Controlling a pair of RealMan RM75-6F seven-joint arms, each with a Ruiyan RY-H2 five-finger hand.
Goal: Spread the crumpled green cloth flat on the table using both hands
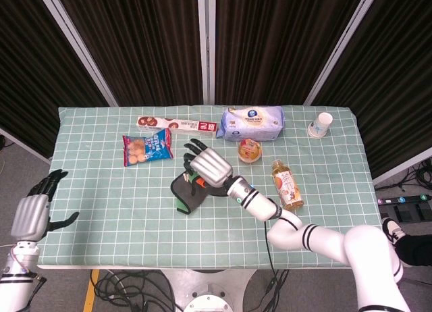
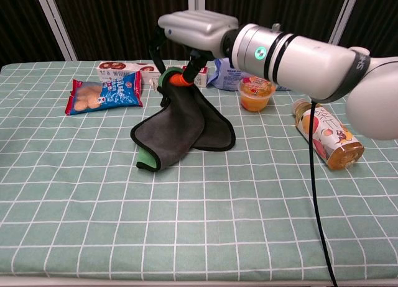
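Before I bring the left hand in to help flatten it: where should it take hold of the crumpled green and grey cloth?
Probably the low folded corner with the green edge, resting on the checked tablecloth. The right hand pinches the cloth at its top, so it hangs as a drape. That bottom-left corner is the free part farthest from the pinch and faces the left hand; come in low from the left.

A: Even, bright light from overhead in both views; the checked tablecloth [image 1: 101, 190] is evenly lit.

B: Shadows?

A: Soft and short, tucked just under the cloth [image 2: 180, 128] and the bottle [image 2: 326, 135].

B: Glare or blur?

A: Mild sheen on the right hand [image 2: 196, 26] and its white forearm. Everything is sharp. The curtains [image 1: 135, 42] stay very dark.
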